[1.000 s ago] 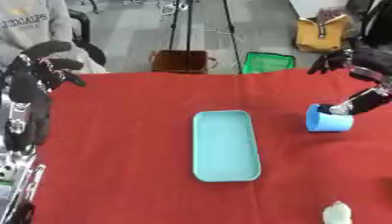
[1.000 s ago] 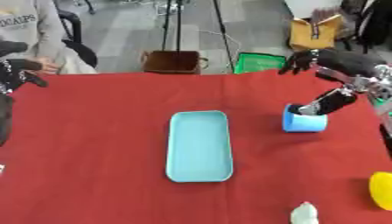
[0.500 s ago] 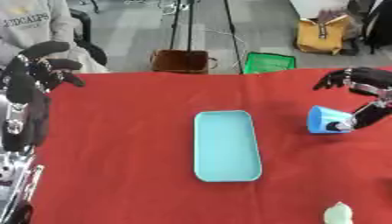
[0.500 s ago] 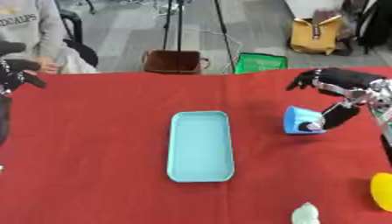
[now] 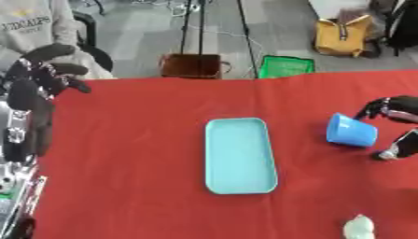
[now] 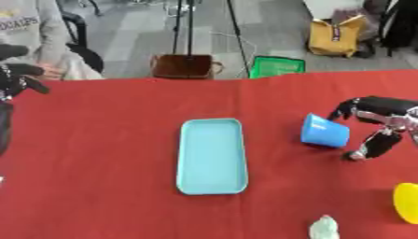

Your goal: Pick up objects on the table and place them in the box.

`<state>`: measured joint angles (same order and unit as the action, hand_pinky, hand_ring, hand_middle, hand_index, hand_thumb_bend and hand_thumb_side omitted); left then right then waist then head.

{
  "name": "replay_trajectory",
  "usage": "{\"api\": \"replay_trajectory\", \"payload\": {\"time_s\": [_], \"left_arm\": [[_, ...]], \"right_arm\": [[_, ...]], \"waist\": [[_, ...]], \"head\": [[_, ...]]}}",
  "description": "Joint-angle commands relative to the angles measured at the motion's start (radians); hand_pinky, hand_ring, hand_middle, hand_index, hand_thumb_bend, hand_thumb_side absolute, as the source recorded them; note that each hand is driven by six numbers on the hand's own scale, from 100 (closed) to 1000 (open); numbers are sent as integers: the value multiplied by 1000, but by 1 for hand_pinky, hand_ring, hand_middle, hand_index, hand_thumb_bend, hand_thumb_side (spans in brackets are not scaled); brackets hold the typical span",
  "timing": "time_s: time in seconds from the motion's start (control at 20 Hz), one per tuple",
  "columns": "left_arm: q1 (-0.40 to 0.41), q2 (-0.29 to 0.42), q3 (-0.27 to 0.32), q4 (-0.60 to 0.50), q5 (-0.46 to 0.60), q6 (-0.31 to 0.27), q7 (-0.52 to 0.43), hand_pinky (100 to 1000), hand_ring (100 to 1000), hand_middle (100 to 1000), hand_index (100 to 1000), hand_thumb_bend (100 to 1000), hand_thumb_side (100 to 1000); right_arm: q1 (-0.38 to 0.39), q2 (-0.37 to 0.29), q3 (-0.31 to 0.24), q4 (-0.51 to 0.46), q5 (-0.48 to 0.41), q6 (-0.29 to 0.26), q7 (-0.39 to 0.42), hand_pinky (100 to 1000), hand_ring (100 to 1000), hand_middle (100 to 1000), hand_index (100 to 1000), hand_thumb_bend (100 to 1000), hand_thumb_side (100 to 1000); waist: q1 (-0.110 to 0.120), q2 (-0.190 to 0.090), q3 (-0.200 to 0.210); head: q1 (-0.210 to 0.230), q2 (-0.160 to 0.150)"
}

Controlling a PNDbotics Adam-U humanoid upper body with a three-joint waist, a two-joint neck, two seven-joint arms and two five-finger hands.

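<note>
A blue cup lies tilted on the red table, right of a long teal tray. My right hand arches over the cup's right side. Its fingers reach the cup's upper edge, and its thumb hangs down just beside the cup. The hand is spread and not closed round the cup. My left hand is raised at the far left edge with relaxed fingers, holding nothing. A yellow object shows at the right edge. A pale crumpled object lies at the near edge.
Beyond the table's far edge stand a brown box, a green basket and a yellow bag on the floor. A person in a grey sweatshirt sits at the far left.
My right hand has come down from above the cup's far side to lie over its right side. The cup has turned slightly. The left hand has barely moved.
</note>
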<state>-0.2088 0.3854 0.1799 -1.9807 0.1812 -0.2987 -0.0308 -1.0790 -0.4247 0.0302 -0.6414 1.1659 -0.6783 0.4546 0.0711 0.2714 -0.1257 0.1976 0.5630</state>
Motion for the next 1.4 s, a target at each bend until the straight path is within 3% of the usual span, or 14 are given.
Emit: {"api": "replay_trajectory", "payload": {"time_s": [0.05,0.75,1.15,1.25,1.3,1.35,1.4], "left_arm": [[-7,17,1,-19,1,-5,-3,519,655,738,806,555,767],[-9,16,-1,-19,2,-2,-6,518,656,738,806,555,768],[-10,13,-3,-19,5,-3,-9,518,656,737,807,554,769],[-11,13,-4,-19,5,-3,-11,518,656,737,807,553,770],[-11,12,-4,-19,6,-2,-11,518,656,737,807,553,770],[-11,12,-4,-19,6,-2,-12,518,656,737,807,553,770],[-11,12,-5,-19,6,-2,-12,518,656,737,807,553,770]], "right_arm": [[-25,-11,-9,-6,8,-132,106,751,790,792,865,584,244],[-50,-15,-12,-9,-28,-134,99,745,776,780,860,548,274],[-42,14,-9,3,-28,-134,110,731,743,754,841,511,287],[-42,21,-8,2,-30,-136,111,705,715,727,816,506,284],[-41,24,-7,1,-31,-137,111,654,664,660,750,482,275],[-40,26,-6,0,-32,-138,110,650,660,653,742,481,274],[-40,27,-5,-1,-33,-138,109,604,614,607,679,472,266]], "waist": [[-3,-17,5],[-8,-16,8],[-3,-15,13],[-3,-14,13],[-3,-14,13],[-3,-14,13],[-3,-14,13]], "head": [[-5,-13],[-13,-8],[-18,-15],[-18,-15],[-19,-16],[-19,-16],[-19,-16]]}}
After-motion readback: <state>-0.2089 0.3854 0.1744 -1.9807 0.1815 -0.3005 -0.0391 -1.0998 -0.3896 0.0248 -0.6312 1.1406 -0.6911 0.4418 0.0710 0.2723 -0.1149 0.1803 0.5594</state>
